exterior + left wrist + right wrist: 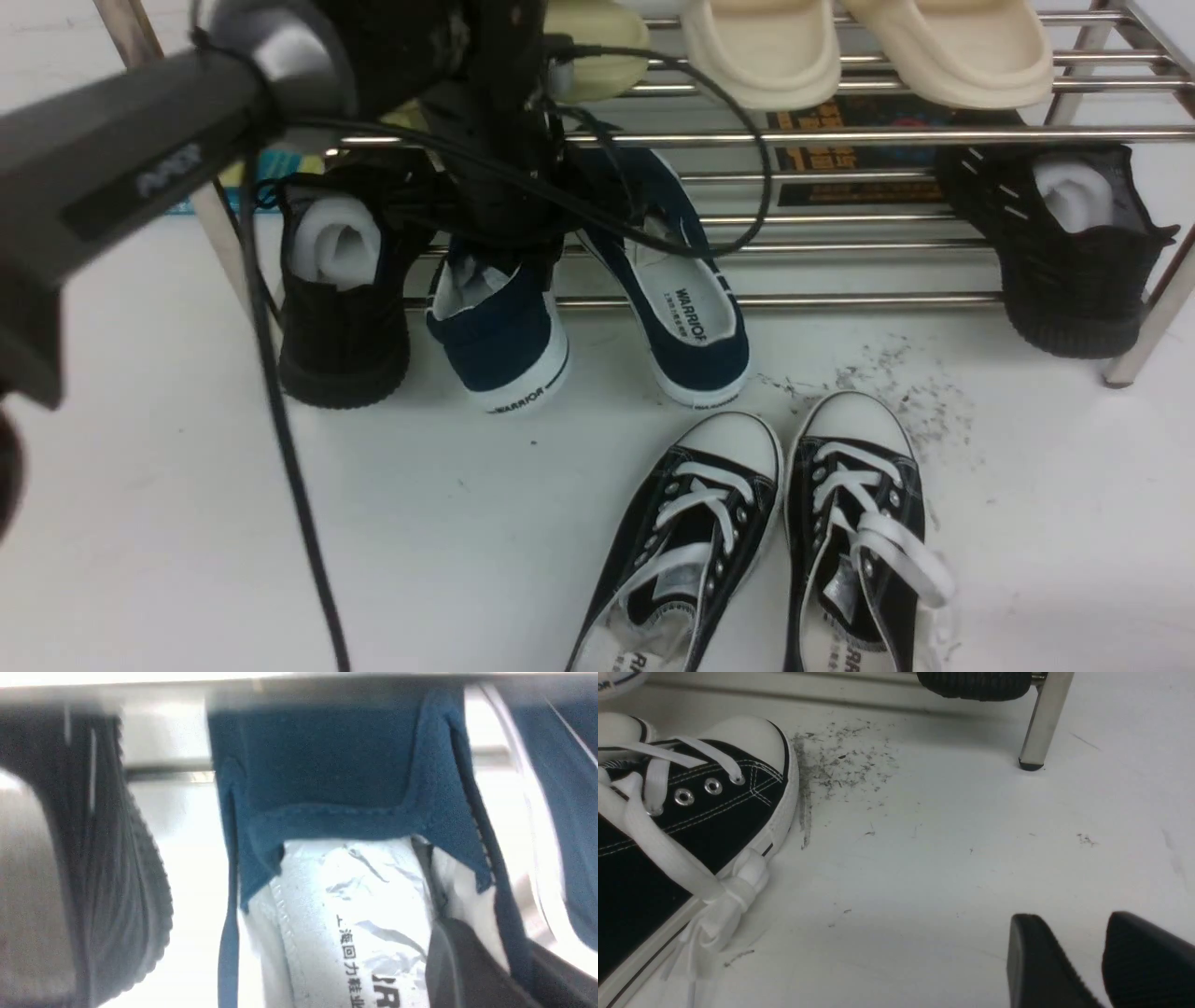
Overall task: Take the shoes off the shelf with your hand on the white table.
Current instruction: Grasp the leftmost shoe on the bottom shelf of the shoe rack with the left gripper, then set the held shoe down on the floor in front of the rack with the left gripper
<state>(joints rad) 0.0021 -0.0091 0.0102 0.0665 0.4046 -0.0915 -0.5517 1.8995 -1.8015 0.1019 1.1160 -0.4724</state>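
Note:
Two navy slip-on shoes lie on the lower tier of the chrome shelf (840,301), heels past the front bar toward the white table (467,485). My left gripper (504,250) reaches down onto the left navy shoe (499,350). In the left wrist view the gripper (495,956) is shut on that shoe's side wall (472,826), one finger inside on the white insole (327,914) and the other outside. The right navy shoe (686,313) lies free beside it. My right gripper (1066,921) is open and empty, low over the bare table, and is not seen in the front view.
Black knit sneakers (341,317) (1064,261) stand at both ends of the lower tier. Cream slippers (766,51) sit on the upper tier. Black-and-white lace-ups (691,541) (864,532) lie on the table near dark specks (887,383). A shelf leg (1043,718) stands ahead of the right gripper.

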